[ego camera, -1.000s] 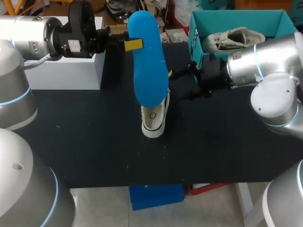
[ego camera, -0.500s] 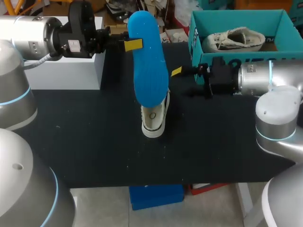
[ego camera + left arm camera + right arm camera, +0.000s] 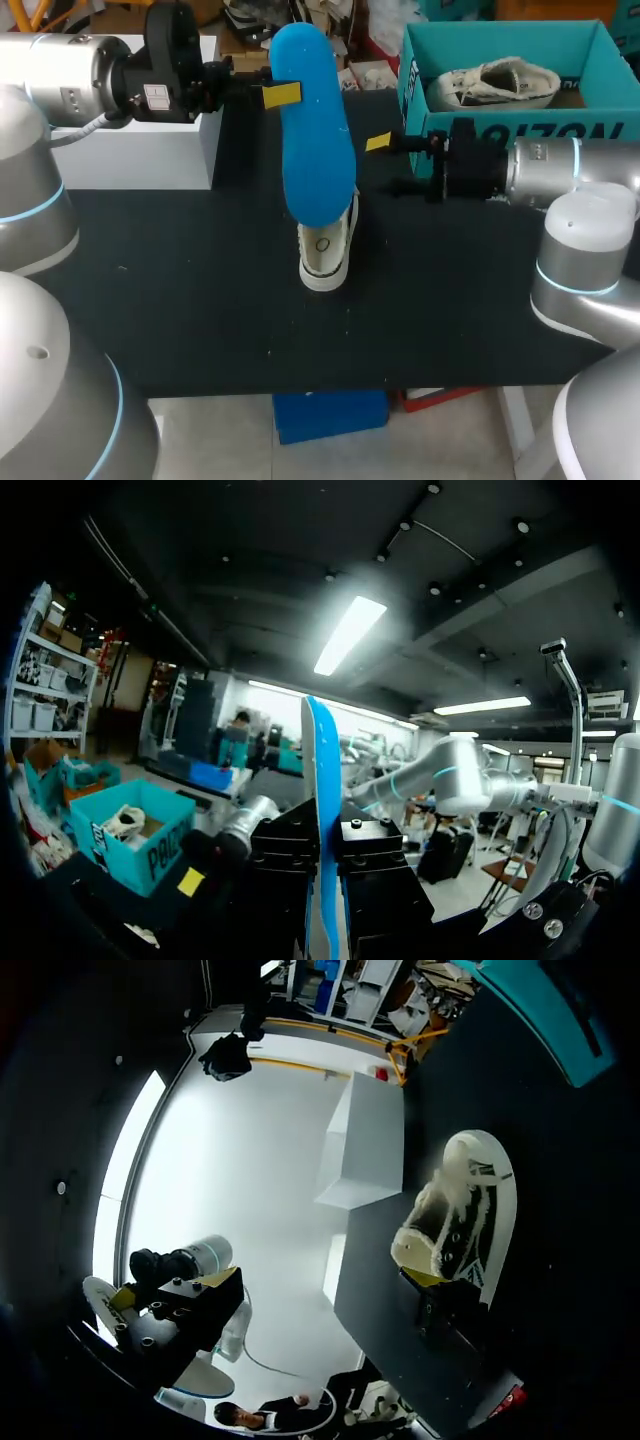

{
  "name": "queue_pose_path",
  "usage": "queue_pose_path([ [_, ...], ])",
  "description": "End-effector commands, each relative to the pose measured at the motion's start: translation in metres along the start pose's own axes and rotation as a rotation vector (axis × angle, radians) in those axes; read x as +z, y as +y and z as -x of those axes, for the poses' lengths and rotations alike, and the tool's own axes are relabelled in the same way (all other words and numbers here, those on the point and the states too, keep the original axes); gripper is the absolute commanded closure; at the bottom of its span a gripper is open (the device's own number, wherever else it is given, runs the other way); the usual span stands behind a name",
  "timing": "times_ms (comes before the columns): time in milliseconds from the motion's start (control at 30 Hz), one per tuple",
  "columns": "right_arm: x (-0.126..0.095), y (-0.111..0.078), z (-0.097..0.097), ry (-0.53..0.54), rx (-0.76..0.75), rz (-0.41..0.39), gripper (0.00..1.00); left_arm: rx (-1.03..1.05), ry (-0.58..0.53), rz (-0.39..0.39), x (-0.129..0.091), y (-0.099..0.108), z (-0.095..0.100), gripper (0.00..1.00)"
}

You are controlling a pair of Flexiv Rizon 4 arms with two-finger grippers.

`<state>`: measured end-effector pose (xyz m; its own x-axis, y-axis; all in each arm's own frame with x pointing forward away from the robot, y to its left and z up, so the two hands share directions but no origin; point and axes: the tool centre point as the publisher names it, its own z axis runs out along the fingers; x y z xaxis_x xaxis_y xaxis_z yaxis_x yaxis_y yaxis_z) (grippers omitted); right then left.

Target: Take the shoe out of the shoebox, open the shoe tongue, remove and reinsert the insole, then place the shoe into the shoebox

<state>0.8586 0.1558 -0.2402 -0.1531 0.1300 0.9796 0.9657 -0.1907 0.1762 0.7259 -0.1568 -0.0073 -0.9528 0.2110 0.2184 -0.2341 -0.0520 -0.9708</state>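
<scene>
Clamping blue insole (image 3: 312, 130) upright over white shoe (image 3: 326, 250) with left end effector (image 3: 280, 95).
Nearby, not touching: right end effector (image 3: 380, 143), grip state indiscernible.

Black table (image 3: 200, 300), white shoe (image 3: 325, 255), teal shoebox (image 3: 413, 90), white box (image 3: 140, 155)

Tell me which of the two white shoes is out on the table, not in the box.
The shoe standing on the black table, partly hidden behind the blue insole in the head view. The other shoe lies inside the teal shoebox.
</scene>
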Motion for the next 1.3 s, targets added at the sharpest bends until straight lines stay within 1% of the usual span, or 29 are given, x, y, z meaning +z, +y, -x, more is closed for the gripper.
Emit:
queue_pose_path([
  [33, 0.002, -0.005, 0.004, 0.035, -0.002, 0.013, 0.00, 0.001, -0.003, -0.001, 0.001, 0.001, 0.000, 1.00],
  [533, 0.002, -0.005, 0.004, 0.035, -0.002, 0.013, 0.00, 0.001, -0.003, -0.001, 0.001, 0.001, 0.000, 1.00],
  [567, 0.002, -0.005, 0.004, 0.035, -0.002, 0.013, 0.00, 0.062, -0.027, 0.010, 0.001, 0.002, -0.001, 1.00],
  [633, 0.002, -0.005, 0.004, 0.035, -0.002, 0.013, 0.00, 0.218, -0.066, 0.067, 0.001, 0.002, -0.006, 1.00],
  [667, 0.002, -0.005, 0.004, 0.035, -0.002, 0.013, 0.00, 0.276, -0.072, 0.079, 0.001, 0.003, -0.008, 1.00],
  [733, 0.002, -0.005, 0.004, 0.035, -0.002, 0.013, 0.00, 0.445, -0.095, 0.121, 0.002, 0.009, -0.016, 1.00],
  [800, 0.002, -0.005, 0.004, 0.035, -0.002, 0.013, 0.00, 0.580, -0.095, 0.170, 0.005, 0.016, -0.024, 1.00],
  [867, 0.002, -0.005, 0.004, 0.035, -0.002, 0.013, 0.00, 0.662, -0.084, 0.183, 0.009, 0.024, -0.033, 1.00],
  [900, 0.002, -0.005, 0.004, 0.035, -0.002, 0.013, 0.00, 0.713, -0.079, 0.211, 0.011, 0.030, -0.037, 1.00],
  [967, 0.002, -0.005, 0.004, 0.035, -0.002, 0.013, 0.00, 0.775, -0.076, 0.237, 0.013, 0.042, -0.044, 1.00],
  [1000, 0.002, -0.005, 0.004, 0.035, -0.002, 0.013, 0.00, 0.804, -0.076, 0.267, 0.013, 0.049, -0.045, 1.00],
  [1100, 0.002, -0.005, 0.004, 0.035, -0.002, 0.013, 0.00, 0.823, -0.075, 0.309, 0.014, 0.066, -0.052, 1.00],
  [1133, 0.002, -0.005, 0.004, 0.035, -0.002, 0.013, 0.00, 0.775, -0.070, 0.297, 0.014, 0.071, -0.053, 1.00],
  [1300, 0.002, -0.005, 0.004, 0.035, -0.002, 0.013, 0.00, 0.775, -0.070, 0.297, 0.014, 0.071, -0.053, 1.00],
])
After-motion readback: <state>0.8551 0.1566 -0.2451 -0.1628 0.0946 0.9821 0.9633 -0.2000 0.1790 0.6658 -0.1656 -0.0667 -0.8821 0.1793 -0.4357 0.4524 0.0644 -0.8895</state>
